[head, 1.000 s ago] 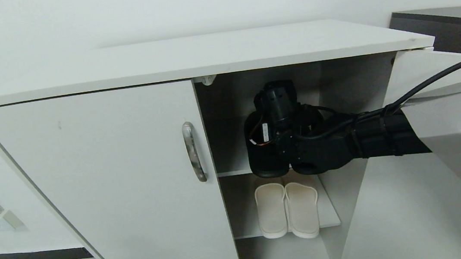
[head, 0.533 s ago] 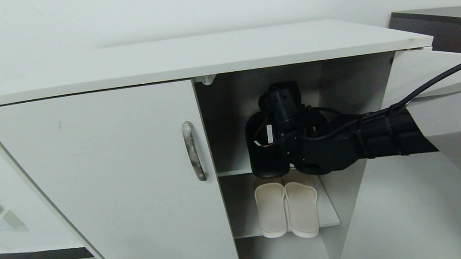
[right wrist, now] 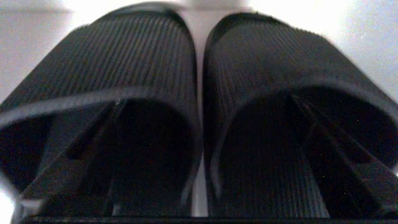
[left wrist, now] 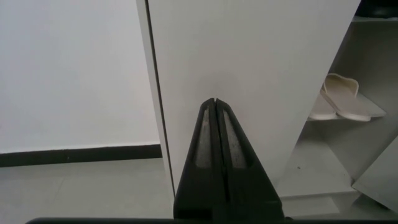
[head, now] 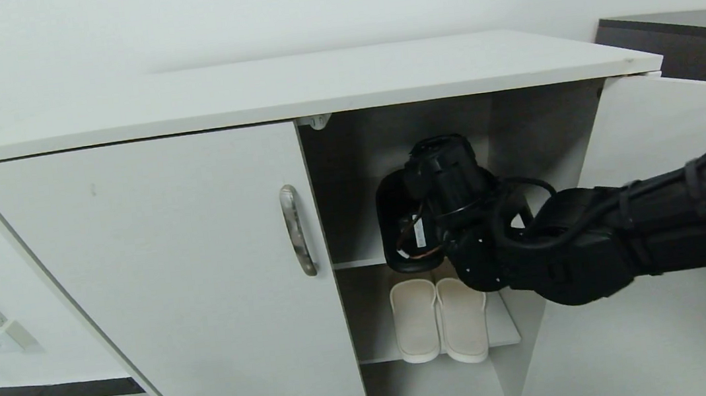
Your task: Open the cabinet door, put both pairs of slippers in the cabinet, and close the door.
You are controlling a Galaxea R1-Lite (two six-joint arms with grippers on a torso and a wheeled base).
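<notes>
Head view, item one: black slippers (head: 401,232), one pair, at the front edge of the cabinet's (head: 314,86) upper shelf (head: 351,265), with my right gripper (head: 431,229) close against them; the gripper is open. White slippers (head: 440,321) are stowed on the shelf below. Left gripper (left wrist: 214,109): closed, empty, facing the closed left door (left wrist: 249,50). Handling note: I should seat the black pair flat and deep before drawing out, so the heels clear the open right door (head: 650,124).

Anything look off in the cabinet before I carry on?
Slightly: the cream flat slippers on the lower shelf appear to poke just past its front edge, the right one furthest and a little angled. They might catch the open white door when it closes.
</notes>
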